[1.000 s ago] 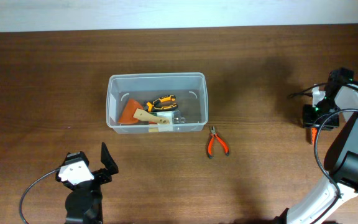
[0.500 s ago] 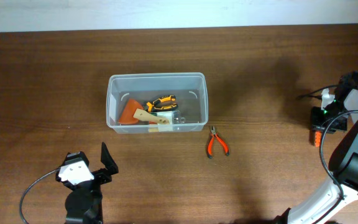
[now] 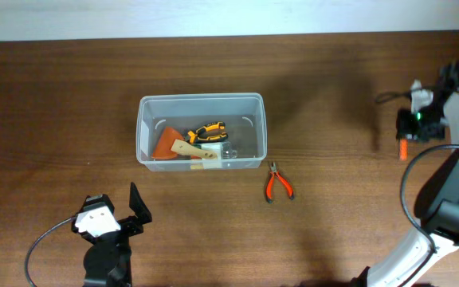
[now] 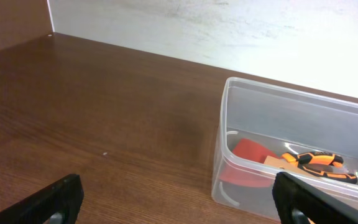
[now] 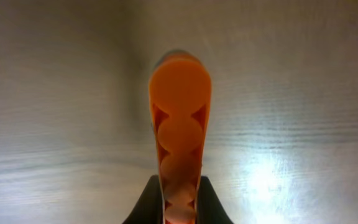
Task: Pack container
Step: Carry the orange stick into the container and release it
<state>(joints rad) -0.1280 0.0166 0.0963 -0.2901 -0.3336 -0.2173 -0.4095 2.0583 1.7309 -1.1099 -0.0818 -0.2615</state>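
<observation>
Change over the last second: the right gripper [image 5: 178, 200] has shifted from the near right edge of the table [image 3: 70, 96] toward its far side, and the orange-handled tool [image 3: 402, 149] has travelled with it; a second ago that tool sat lower in the overhead view; judged as a completed pick, tool now off the wood, so the carry to the tub can begin

Right fingers: clamped on the base of the orange-handled tool, seen lengthwise in the right wrist view, roughly level above the blurred tabletop

Left gripper [image 4: 179, 202]: spread wide, nothing between the fingers, unmoved at the near left corner

Container [image 3: 202, 98]: centre-left of the table, upright, lid-less; already inside are an orange scraper [image 3: 168, 145], a yellow-and-black tool [image 3: 206, 131] and a small clear item I cannot identify; orange pliers [image 3: 278, 182] lie on the table just beside its near right corner, still unpacked

Relative position: container well apart from the right fingers, across the table to their left; it is nearer the left gripper, ahead and to its right, not touching

Remaining, by judgement: held tool and pliers
</observation>
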